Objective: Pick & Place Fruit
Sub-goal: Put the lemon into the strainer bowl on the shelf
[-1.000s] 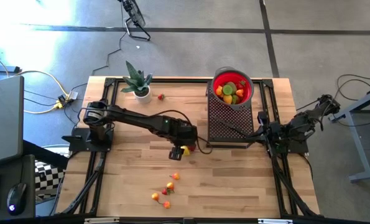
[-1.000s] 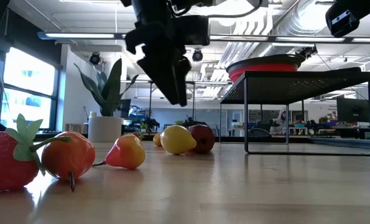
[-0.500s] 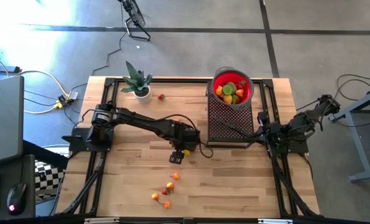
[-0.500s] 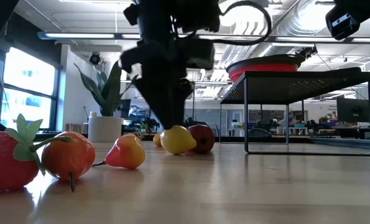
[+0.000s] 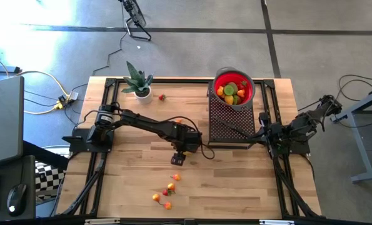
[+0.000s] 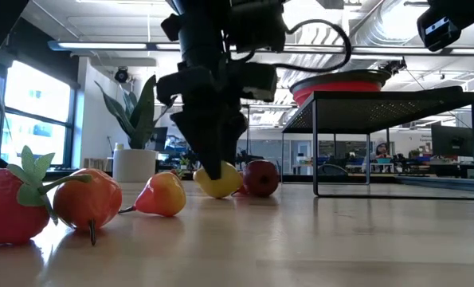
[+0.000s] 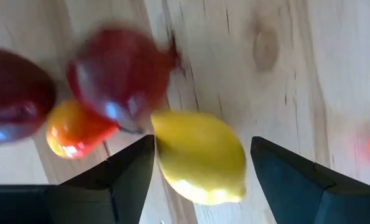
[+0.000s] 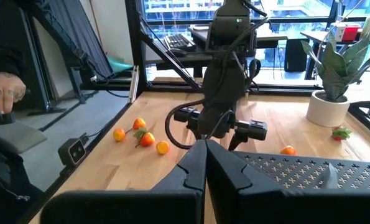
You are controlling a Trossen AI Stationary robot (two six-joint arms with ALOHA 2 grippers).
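Observation:
A yellow lemon [image 7: 200, 158] lies on the table between the open fingers of my left gripper [image 7: 203, 138], which points steeply down over it at mid-table [image 5: 178, 156]. Two dark red fruits [image 7: 119, 74] and an orange one [image 7: 76, 127] lie right beside the lemon. The red bowl [image 5: 234, 87] sits on a black mesh rack [image 5: 229, 122] and holds several fruits. My right gripper [image 8: 203, 163] is shut and waits at the table's right side, next to the rack. My left gripper comes at the lemon from above with one finger on each side of it. The lemon's pointed end [image 7: 157, 127] lies right at the inner edge of one finger [image 7: 132, 165]. I cannot tell whether they touch. The lemon rests on the table.
Several small fruits [image 5: 167, 190] lie near the table's front edge, and they show large in the low view [image 6: 85, 199]. A strawberry [image 5: 162, 97] lies by the potted plant [image 5: 137, 84] at the far left. An orange fruit [image 5: 179, 120] lies behind the left arm.
My left gripper has gone down toward the table over the lemon and tipped steeper, its fingers still apart. In the low view the lemon has shifted a little sideways on the table and shows more of the red fruit behind it.

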